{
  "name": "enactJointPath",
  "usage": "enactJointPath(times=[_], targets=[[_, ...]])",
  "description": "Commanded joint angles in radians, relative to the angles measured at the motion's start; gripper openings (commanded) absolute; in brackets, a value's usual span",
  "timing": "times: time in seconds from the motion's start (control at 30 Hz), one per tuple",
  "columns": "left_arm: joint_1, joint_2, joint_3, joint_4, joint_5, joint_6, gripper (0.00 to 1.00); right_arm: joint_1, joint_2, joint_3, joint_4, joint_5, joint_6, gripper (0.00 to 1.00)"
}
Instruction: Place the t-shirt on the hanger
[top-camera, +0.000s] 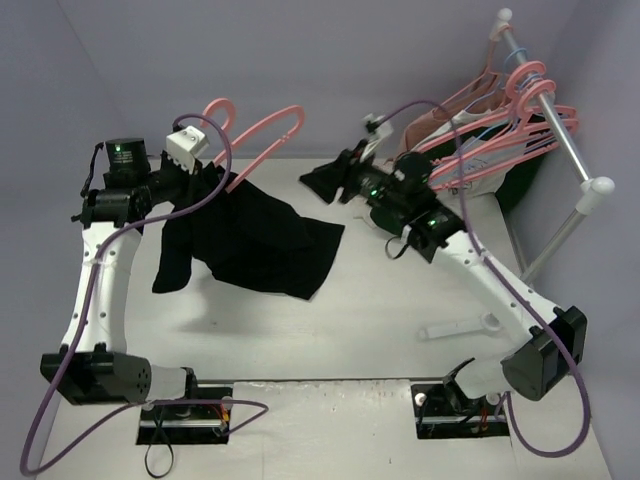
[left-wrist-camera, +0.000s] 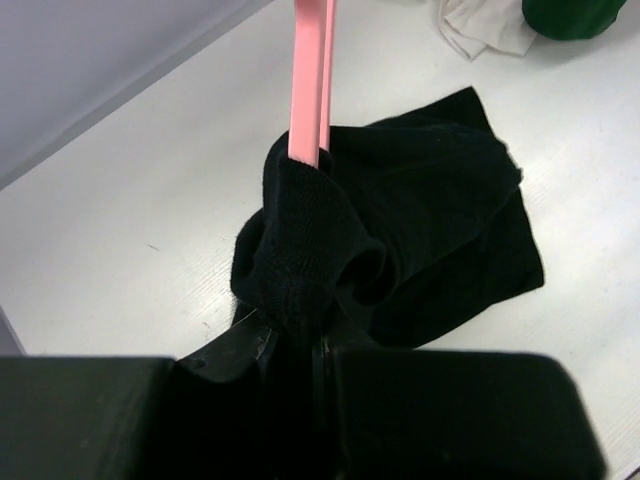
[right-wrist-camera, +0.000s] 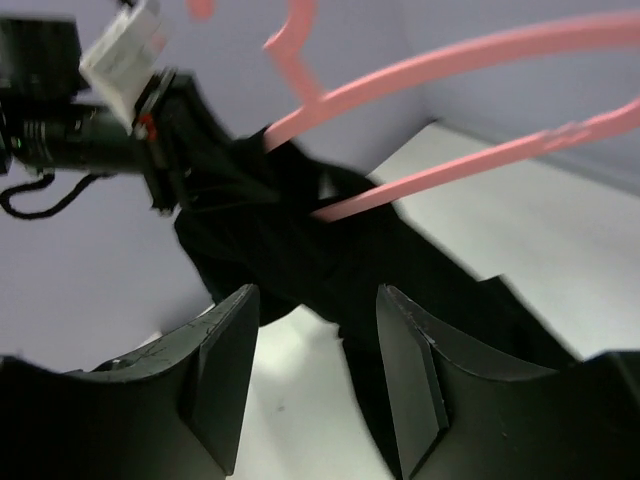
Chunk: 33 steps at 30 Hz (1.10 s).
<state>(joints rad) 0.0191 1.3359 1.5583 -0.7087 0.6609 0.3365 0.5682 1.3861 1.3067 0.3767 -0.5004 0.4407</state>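
My left gripper (top-camera: 200, 172) is clamped on a bunched fold of the black t-shirt (top-camera: 255, 235), held up above the table's (top-camera: 380, 300) far-left part. In the left wrist view the fabric wads right at the closed fingertips and the pink hanger (left-wrist-camera: 312, 80) rises straight out of that wad. I cannot tell whether the hanger's bar is also inside the pinch. From above, the hanger's (top-camera: 270, 125) hook and far shoulder stick out bare toward the back wall, while the shirt drapes down from the near end, its lower hem trailing onto the table toward the middle.

My right gripper (right-wrist-camera: 315, 300) has its fingers apart with nothing between them. It points at the shirt and hanger from the right, close by but not touching as far as I see.

At the table's far-right corner stands a clothes rack (top-camera: 560, 140) with more pink hangers (top-camera: 525, 95) and pale garments (top-camera: 450, 125).
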Motion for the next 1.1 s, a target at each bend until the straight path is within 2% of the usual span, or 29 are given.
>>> enactJointPath(times=[0.0, 0.1, 0.33, 0.8, 1.07], targets=[[-0.061, -0.107, -0.003, 0.111, -0.079, -0.150, 0.00, 0.157, 0.070, 0.009, 0.004, 0.318, -0.032, 0.46], [-0.091, -0.147, -0.041, 0.111, -0.081, -0.177, 0.00, 0.228, 0.166, 0.058, 0.005, 0.339, 0.003, 0.45], [-0.105, -0.199, -0.080, 0.112, -0.099, -0.187, 0.00, 0.289, 0.287, 0.121, 0.005, 0.402, 0.008, 0.44], [-0.119, -0.219, -0.126, 0.112, -0.110, -0.203, 0.00, 0.317, 0.303, 0.144, 0.005, 0.393, 0.042, 0.44], [-0.124, -0.214, -0.103, 0.112, -0.108, -0.204, 0.00, 0.329, 0.333, 0.139, 0.005, 0.381, 0.064, 0.44]])
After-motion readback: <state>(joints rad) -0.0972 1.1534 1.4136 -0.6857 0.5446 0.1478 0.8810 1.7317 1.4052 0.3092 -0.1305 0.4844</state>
